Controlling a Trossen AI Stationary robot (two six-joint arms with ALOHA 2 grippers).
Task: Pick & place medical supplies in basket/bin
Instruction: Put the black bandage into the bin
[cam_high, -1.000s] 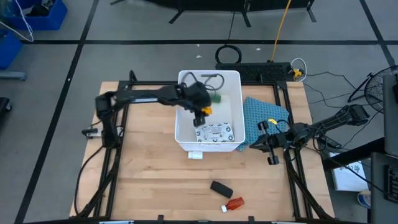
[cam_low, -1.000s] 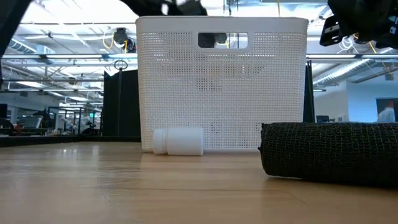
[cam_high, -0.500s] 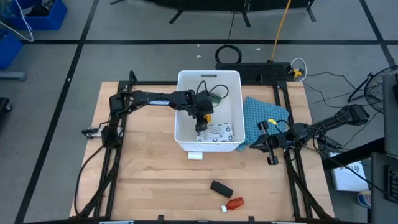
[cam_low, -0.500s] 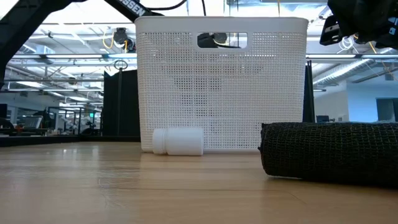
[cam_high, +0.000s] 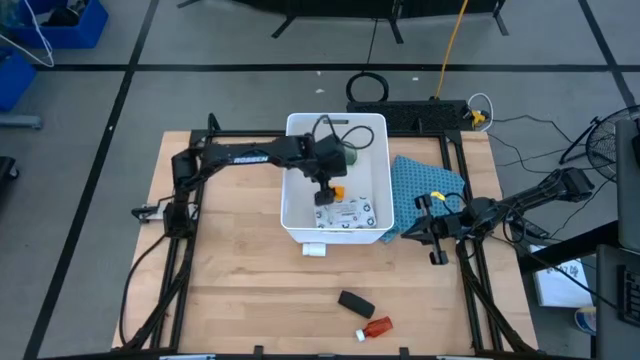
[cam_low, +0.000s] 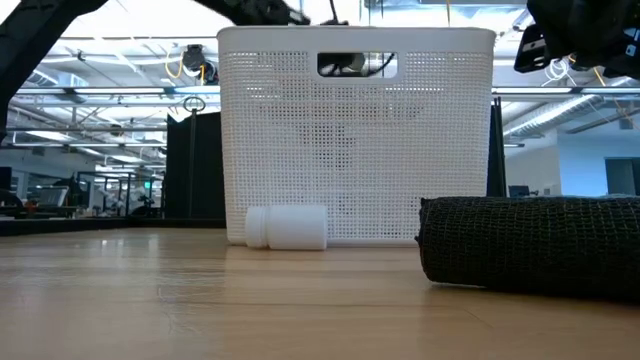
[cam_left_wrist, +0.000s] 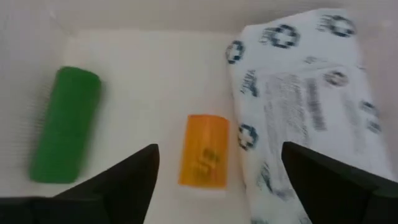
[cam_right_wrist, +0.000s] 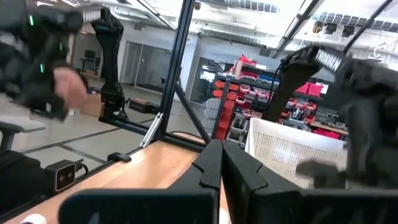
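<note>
The white basket (cam_high: 336, 128) stands mid-table. Inside it a green block (cam_left_wrist: 65, 124), an orange-and-white vial (cam_left_wrist: 204, 158) and a white printed packet (cam_left_wrist: 305, 106) lie on the floor. My left gripper (cam_left_wrist: 217, 186) hangs open inside the basket, above the vial (cam_high: 337, 192), with a finger on either side and clear of it. A black block (cam_high: 356, 302) and a red white-capped bottle (cam_high: 376, 326) lie near the table's near edge. My right gripper (cam_right_wrist: 221, 165) waits shut, raised at the table's right edge (cam_high: 435, 235).
A small white bottle (cam_high: 314, 250) lies on its side against the basket's near wall (cam_low: 287, 227). A blue patterned cloth (cam_high: 428, 185) lies to the right of the basket, under my right arm. Bare wood spreads across the table's near left part.
My left gripper has dipped deeper into the basket with the orange vial at its fingertips. The vial has come free and now lies on the basket floor next to the packet. My right arm has kept still.
</note>
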